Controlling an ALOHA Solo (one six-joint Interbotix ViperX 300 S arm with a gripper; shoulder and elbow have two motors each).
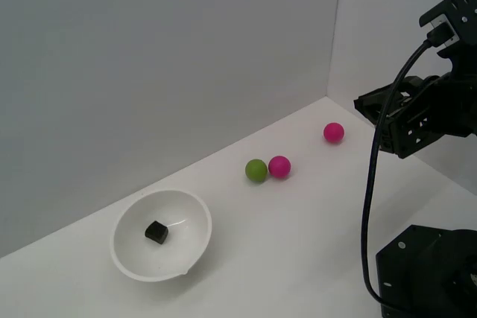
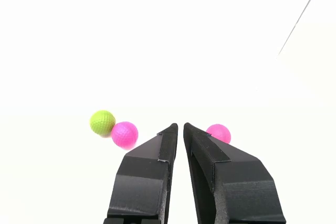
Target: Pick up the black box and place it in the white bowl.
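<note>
A white tabletop (image 1: 298, 243) meets a plain grey-white wall. The scene is seen from an outside camera and from a camera on the robot's wrist.

At the exterior view's left sits the white bowl (image 1: 190, 247), round, deep and glossy, its rim nearest the camera slightly uneven. The black box (image 1: 156, 231), a small matte block with squared edges, rests inside on the bottom of the bowl, touching nothing else. The wrist view does not show the bowl or the box at all.

Toward the middle of the table a green ball (image 1: 256, 170) and a pink ball (image 1: 279, 166) lie side by side, touching or very nearly so. Both are smooth, and in the wrist view they show faint dimples like golf balls. A second pink ball (image 1: 333, 132) lies well apart from them, farther toward the exterior view's right, near the back wall.

At the exterior view's right the black robot arm (image 1: 428, 113) is cut off by the picture's edge, with a thick black cable (image 1: 370, 206) looping down to its base (image 1: 432, 273), which is also cropped. From this side the fingers are hard to make out.

The wrist view shows the gripper (image 2: 180, 126) clearly: two matte black, wedge-shaped fingers (image 2: 152, 161) with only a thin slit between them, almost together at the tips. They hold nothing and touch nothing. One finger partly hides the lone pink ball behind it. The table in this view is washed out to near pure white.
</note>
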